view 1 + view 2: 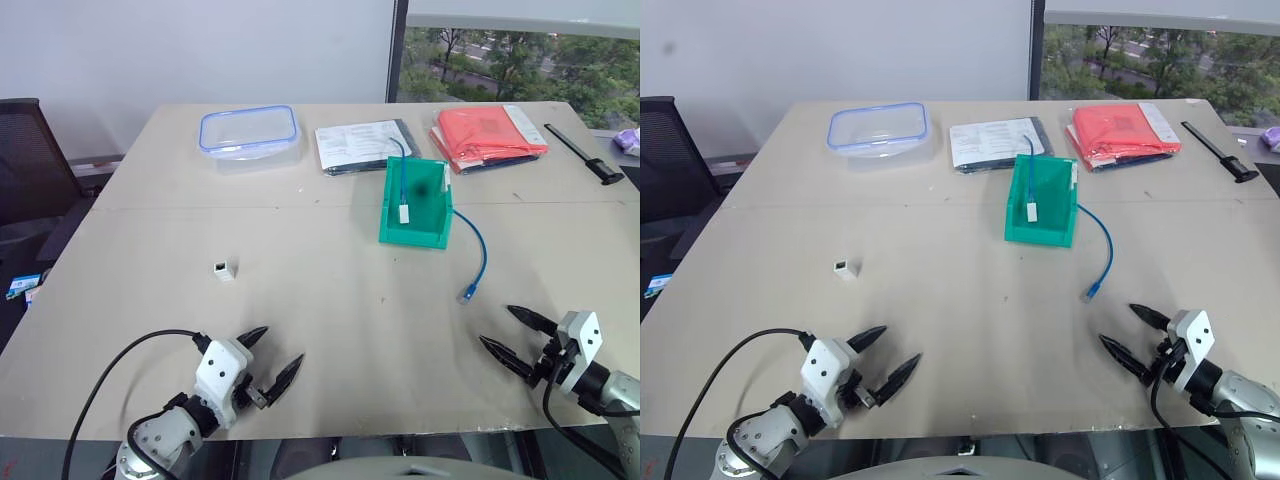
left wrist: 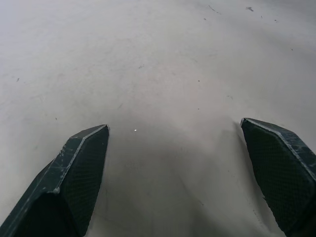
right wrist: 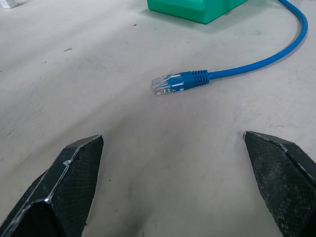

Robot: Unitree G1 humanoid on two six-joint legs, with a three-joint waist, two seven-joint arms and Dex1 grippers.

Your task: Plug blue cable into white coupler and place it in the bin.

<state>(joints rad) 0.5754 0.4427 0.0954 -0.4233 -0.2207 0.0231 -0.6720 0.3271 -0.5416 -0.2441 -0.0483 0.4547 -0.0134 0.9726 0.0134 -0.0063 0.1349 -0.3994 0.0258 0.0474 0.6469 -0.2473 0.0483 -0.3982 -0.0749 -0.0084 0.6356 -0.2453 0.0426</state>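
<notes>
Thin light-blue cable (image 1: 478, 252): plug at 5 o'clock of bright green plastic bin (image 1: 415, 232).
Tiny white coupler (image 1: 223, 268): 8 o'clock of bin.
Left gripper (image 1: 270, 358): spread, empty.
Right gripper (image 1: 512, 335): spread, empty.

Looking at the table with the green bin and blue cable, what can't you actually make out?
- Small white coupler cube: too small in the eye views to read its socket.
- Light-blue network cable: its middle drops behind the wall of the green plastic bin.
- Printed paper sheets: text too small.

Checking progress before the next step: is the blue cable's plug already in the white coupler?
Not plugged in. The blue cable's clear plug lies bare on the table, while the white coupler sits far away.
</notes>
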